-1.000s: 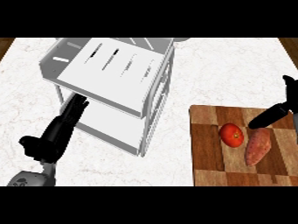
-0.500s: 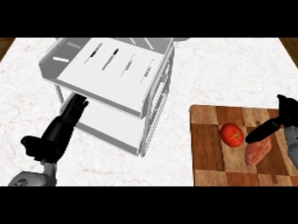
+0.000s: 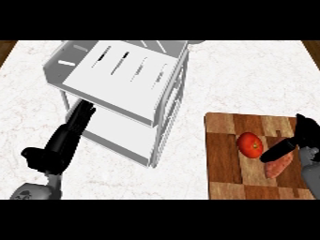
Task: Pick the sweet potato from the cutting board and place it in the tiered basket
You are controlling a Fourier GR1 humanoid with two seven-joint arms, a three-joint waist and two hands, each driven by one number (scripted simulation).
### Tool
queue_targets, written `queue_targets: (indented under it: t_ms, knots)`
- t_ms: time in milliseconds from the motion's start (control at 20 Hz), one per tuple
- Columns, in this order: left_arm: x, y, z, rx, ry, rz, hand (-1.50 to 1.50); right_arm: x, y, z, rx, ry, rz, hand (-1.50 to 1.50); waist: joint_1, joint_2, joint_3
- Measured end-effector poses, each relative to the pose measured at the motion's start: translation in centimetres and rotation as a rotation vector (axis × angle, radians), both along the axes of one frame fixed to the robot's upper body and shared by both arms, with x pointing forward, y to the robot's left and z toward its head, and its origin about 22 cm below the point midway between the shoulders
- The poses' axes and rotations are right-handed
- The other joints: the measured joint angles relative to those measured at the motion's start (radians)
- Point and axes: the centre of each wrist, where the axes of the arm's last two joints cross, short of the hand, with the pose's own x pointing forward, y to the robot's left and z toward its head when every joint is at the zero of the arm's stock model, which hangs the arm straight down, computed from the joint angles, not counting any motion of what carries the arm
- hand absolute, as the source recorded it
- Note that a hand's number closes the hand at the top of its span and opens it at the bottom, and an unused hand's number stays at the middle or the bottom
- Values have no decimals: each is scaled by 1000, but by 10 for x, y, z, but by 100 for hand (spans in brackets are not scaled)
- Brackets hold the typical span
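At four o'clock, my right hand (image 3: 302, 140), fingers open, sits over the sweet potato (image 3: 278, 166), ungrasped; tiered basket (image 3: 131, 89) placement remains.

Light is even and bright across the white marble surface (image 3: 259, 75), with no glare spot anywhere. Shadows are faint: no soft grey patch lies under the basket (image 3: 124, 89). The basket's top tier reads flat white, its slots dark. The tomato (image 3: 250, 144) carries a small pale highlight at about 12 o'clock. The black hands show almost no shading. Edges look soft throughout, and the basket's lines lean with steep perspective.
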Motion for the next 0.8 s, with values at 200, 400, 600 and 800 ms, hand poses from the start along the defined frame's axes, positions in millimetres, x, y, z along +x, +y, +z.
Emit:
queue_targets:
  t_ms: [200,400,600,800]
  knots:
    - [0,0,0,5,9,0,0,-11,2,-9,14,6,-13,-150,-1,-1,0]
    - [1,-1,2,6,22,0,0,-21,-1,-15,26,12,-30,-150,3,1,0]
    - [2,-3,2,5,15,-2,0,-27,2,-23,37,18,-38,-150,7,2,0]
    - [3,-3,0,1,6,-13,0,-26,1,-29,45,8,-52,150,12,1,2]
